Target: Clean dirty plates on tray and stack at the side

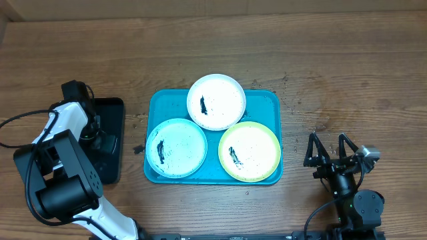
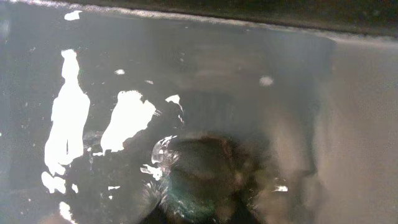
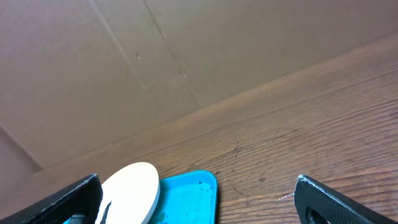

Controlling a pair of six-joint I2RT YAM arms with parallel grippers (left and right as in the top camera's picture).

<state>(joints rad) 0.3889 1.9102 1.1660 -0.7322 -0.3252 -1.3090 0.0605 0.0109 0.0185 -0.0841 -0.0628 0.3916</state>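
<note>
- Judging by looks, the white plate (image 1: 215,101), light blue plate (image 1: 176,148) and yellow-green plate (image 1: 249,151) are stiff, light and slick; grip each at its rim.
- All lie smeared in the turquoise tray (image 1: 268,100) on the desk (image 1: 333,53).
- Right fingers (image 1: 311,150) gape wide, holding nothing.
- Left fingers, low over the black tray (image 1: 112,167), are obscured: cannot tell.

Seen from overhead, a brown wood-grain surface (image 1: 347,53) is carrying two trays. A turquoise tray (image 1: 270,100) with rounded corners is lying flat at the centre, its long sides running from 9 to 3 o'clock. A smaller black tray (image 1: 115,110) is sitting apart from it at 9 o'clock, its long sides running from 12 to 6 o'clock. Dark specks (image 1: 293,107) are lying scattered on the wood just off the turquoise tray toward 2 o'clock. A thin black cable (image 1: 17,123) is trailing over the far 9 o'clock edge.
</note>
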